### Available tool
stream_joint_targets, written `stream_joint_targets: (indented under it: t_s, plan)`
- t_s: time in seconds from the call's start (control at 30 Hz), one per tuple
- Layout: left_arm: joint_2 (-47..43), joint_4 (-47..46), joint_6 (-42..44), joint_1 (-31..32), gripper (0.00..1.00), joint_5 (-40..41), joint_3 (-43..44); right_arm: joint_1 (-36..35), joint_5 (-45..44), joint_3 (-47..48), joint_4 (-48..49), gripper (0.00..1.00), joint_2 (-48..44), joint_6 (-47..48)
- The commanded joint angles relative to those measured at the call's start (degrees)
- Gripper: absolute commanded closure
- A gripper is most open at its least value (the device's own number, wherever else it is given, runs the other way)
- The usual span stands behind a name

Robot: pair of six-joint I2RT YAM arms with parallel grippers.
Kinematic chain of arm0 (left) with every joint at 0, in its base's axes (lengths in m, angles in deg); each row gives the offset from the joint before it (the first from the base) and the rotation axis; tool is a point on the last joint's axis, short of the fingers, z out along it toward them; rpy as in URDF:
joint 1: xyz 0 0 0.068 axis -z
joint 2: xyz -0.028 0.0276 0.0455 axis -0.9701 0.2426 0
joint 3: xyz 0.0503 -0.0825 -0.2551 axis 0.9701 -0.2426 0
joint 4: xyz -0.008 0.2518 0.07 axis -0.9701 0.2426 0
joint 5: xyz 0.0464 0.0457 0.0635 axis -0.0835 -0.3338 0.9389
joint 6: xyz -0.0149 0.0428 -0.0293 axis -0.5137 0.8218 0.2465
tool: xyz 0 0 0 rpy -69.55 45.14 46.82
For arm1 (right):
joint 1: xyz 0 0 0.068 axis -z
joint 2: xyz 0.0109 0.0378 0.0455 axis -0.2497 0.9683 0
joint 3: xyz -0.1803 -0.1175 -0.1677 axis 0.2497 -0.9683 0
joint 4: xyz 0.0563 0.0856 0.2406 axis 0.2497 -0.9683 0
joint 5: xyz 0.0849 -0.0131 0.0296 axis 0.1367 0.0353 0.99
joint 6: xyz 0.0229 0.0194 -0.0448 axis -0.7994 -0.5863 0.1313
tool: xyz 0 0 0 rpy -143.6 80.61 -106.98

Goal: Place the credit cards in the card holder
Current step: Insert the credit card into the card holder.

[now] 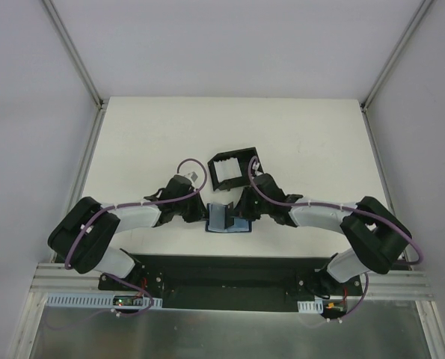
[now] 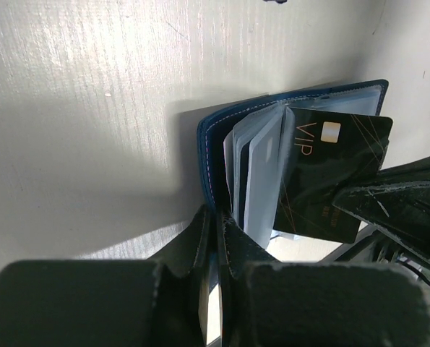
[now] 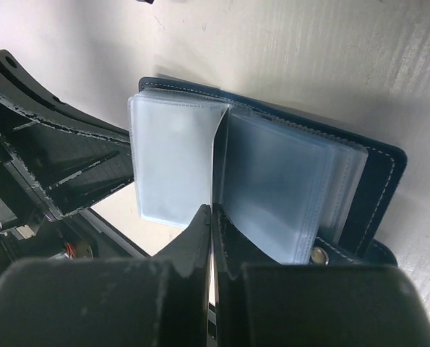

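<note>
The navy card holder (image 1: 223, 221) lies open between both arms, and its pale blue plastic sleeves (image 3: 171, 159) are fanned out. My left gripper (image 2: 218, 220) is shut on the edge of its navy cover (image 2: 213, 144). A black credit card (image 2: 330, 173) with gold "VIP" lettering stands among the sleeves. My right gripper (image 3: 213, 217) is shut on this card, which shows edge-on (image 3: 218, 159) in the right wrist view. The holder's snap (image 3: 318, 254) shows on the right flap. In the top view the left gripper (image 1: 204, 215) and right gripper (image 1: 244, 215) flank the holder.
A black square tray (image 1: 232, 170) with raised walls stands just behind the holder, close to both wrists. The white table (image 1: 147, 134) extends beyond it, with enclosure walls at both sides. The left gripper's fingers (image 3: 70, 166) sit close to the holder's left side.
</note>
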Motion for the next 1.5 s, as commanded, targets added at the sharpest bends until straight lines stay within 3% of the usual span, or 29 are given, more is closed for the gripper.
stream_joint_targets:
  t_s: [0.0, 0.43, 1.03, 1.47]
  plan:
    - [4.31, 6.45, 0.68, 0.39, 1.00, 4.18, -2.48, 0.00, 2.43, -2.77, 7.27, 1.00, 3.08, -2.66]
    - [3.61, 7.94, 1.90, 0.39, 1.00, 5.06, -2.48, 0.97, 2.79, -6.38, 11.31, 1.00, -0.60, -2.49]
    - [4.93, 9.61, 2.52, 0.31, 1.00, 4.70, -0.98, 1.84, 1.12, -6.11, 6.83, 1.00, -6.58, -0.47]
    - [6.86, 10.41, 3.14, 0.39, 1.00, 5.41, -0.02, 5.36, 7.01, -10.33, 18.07, 1.00, -2.63, -2.05]
